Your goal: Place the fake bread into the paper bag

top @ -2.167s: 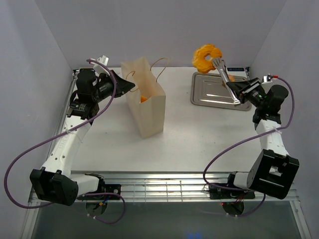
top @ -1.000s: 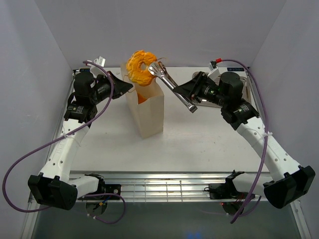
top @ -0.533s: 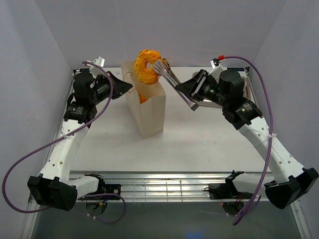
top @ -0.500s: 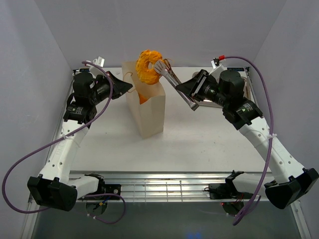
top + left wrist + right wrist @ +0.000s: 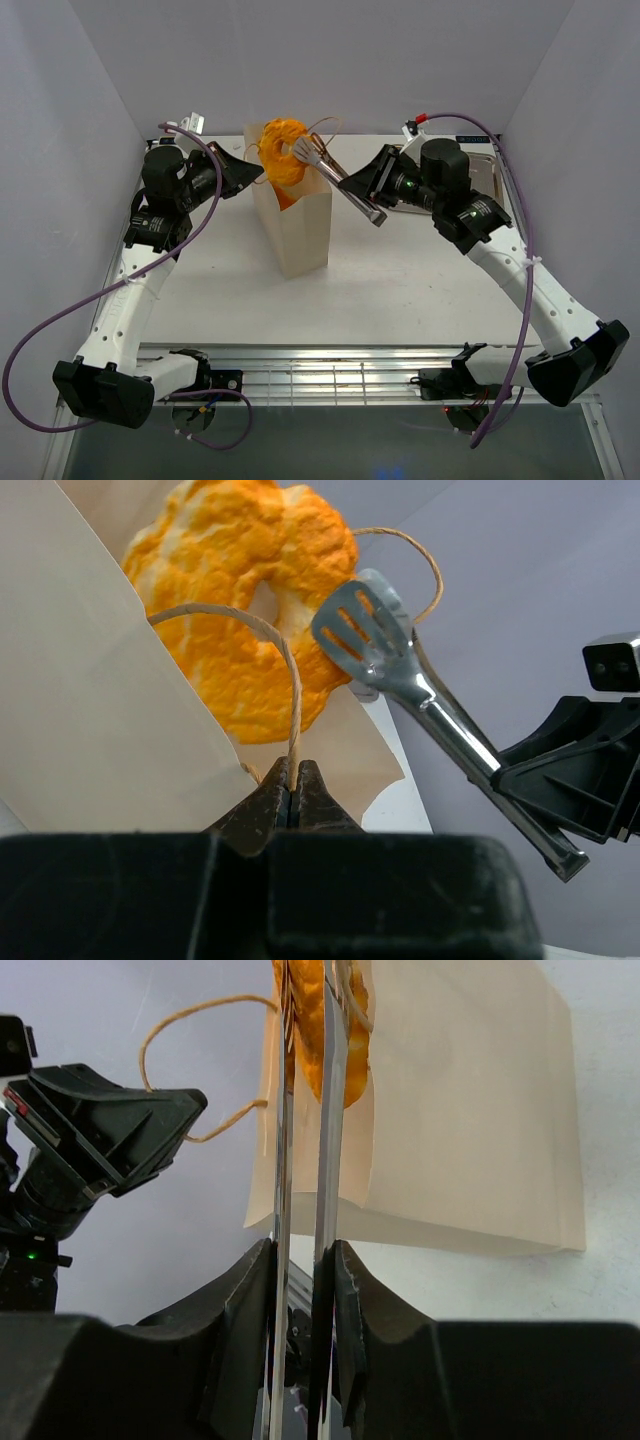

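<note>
The cream paper bag (image 5: 298, 225) stands upright at the table's back left; it also shows in the left wrist view (image 5: 90, 710) and the right wrist view (image 5: 470, 1110). My left gripper (image 5: 291, 780) is shut on the bag's near cord handle (image 5: 250, 625), holding the mouth open. My right gripper (image 5: 305, 1260) is shut on the metal tongs (image 5: 340, 180), which pinch the orange ring doughnut (image 5: 280, 152) at the bag's open mouth, partly inside it. The doughnut shows in the left wrist view (image 5: 245, 650). Another orange pastry (image 5: 285, 198) lies inside the bag.
The steel tray (image 5: 480, 165) lies at the back right, mostly hidden behind my right arm. White walls close in the back and both sides. A metal grille runs along the table's near edge (image 5: 330, 375).
My right gripper has carried the doughnut in the tongs from the tray leftward and up to the bag's mouth. My left gripper has kept hold of the handle.
</note>
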You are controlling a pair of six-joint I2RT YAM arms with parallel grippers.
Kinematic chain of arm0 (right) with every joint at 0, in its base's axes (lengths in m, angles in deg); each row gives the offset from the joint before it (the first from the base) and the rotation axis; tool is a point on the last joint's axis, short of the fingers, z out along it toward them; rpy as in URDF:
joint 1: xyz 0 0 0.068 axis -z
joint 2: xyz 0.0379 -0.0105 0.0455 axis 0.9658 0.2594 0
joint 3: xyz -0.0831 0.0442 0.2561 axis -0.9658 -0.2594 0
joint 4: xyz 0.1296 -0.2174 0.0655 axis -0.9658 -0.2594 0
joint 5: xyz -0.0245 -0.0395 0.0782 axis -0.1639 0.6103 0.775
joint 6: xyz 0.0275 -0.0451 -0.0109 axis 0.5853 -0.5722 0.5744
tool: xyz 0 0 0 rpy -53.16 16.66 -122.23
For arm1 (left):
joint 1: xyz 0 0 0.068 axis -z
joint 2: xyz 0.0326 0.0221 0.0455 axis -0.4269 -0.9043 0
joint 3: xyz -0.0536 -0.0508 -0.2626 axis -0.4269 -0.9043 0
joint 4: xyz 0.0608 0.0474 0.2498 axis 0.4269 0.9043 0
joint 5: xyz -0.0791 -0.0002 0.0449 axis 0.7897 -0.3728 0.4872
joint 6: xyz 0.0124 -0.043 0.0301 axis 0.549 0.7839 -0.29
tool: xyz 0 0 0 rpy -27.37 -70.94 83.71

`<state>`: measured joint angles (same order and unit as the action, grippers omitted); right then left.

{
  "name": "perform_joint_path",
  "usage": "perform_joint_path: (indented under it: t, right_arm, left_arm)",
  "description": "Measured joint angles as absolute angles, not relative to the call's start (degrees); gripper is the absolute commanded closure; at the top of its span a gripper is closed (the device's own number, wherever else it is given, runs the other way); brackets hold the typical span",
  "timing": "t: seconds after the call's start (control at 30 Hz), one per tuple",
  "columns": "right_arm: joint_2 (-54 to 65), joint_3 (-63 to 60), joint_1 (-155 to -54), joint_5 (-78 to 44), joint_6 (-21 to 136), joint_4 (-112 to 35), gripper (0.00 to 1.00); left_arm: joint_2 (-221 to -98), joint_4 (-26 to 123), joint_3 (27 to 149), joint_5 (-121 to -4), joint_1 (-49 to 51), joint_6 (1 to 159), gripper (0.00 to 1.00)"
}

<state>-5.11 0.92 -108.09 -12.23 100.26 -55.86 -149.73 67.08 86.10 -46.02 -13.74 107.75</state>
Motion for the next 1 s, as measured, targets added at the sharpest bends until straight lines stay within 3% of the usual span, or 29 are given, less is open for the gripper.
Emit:
perform_joint_path:
  t: [0.37,0.8,1.0]
  right_arm:
    - [-3.45,-2.17,-109.49,-10.27,102.84,-52.73,0.89]
    - [-3.61,-5.79,-109.49,-7.77,106.05,-49.24,0.64]
    - [-4.42,-5.79,-109.49,-7.77,106.27,-49.26,0.59]
  left_arm:
    - [-149.73,67.08,86.1,-45.96,-13.74,107.88,1.0]
    - [-149.69,67.14,86.1,-46.0,-13.74,107.43,1.0]
    - [-149.67,67.14,86.1,-45.98,-13.74,107.38,1.0]
